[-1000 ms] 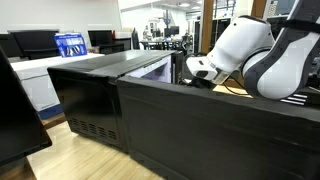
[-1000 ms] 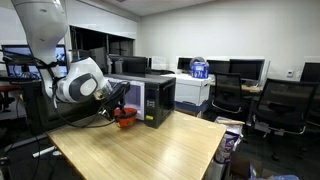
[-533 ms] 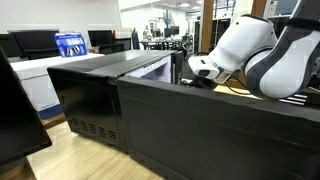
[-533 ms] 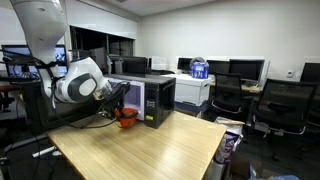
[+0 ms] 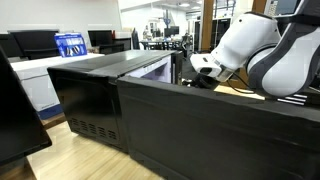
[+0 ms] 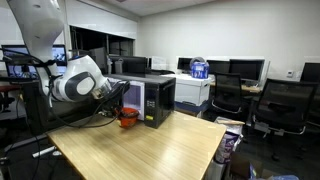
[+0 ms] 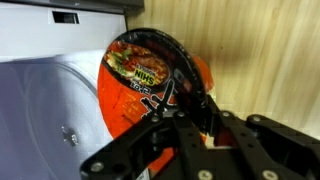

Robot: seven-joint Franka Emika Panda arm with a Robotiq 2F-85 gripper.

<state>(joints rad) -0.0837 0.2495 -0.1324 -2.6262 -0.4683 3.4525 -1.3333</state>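
Observation:
An orange instant-noodle bowl (image 7: 140,75) with a black rim and a printed lid fills the wrist view. It lies between a grey microwave surface (image 7: 45,110) and the wooden table (image 7: 265,60). My gripper (image 7: 205,122) is shut on the bowl's near rim, one finger on each side of the edge. In an exterior view the bowl (image 6: 127,117) sits low just in front of the black microwave (image 6: 155,98), with the gripper (image 6: 117,105) reaching down to it from the white arm (image 6: 75,82). Whether the bowl rests on the table or hangs just above it cannot be told.
The wooden table (image 6: 150,150) spreads out toward the camera. Office chairs (image 6: 280,105) and desks with monitors stand behind it, and a blue package (image 6: 199,68) sits at the back. A tall black panel (image 5: 200,130) hides the gripper in an exterior view.
The jaws have come together onto the bowl's rim. The arm has shifted very slightly away from the microwave, and the bowl very slightly toward it.

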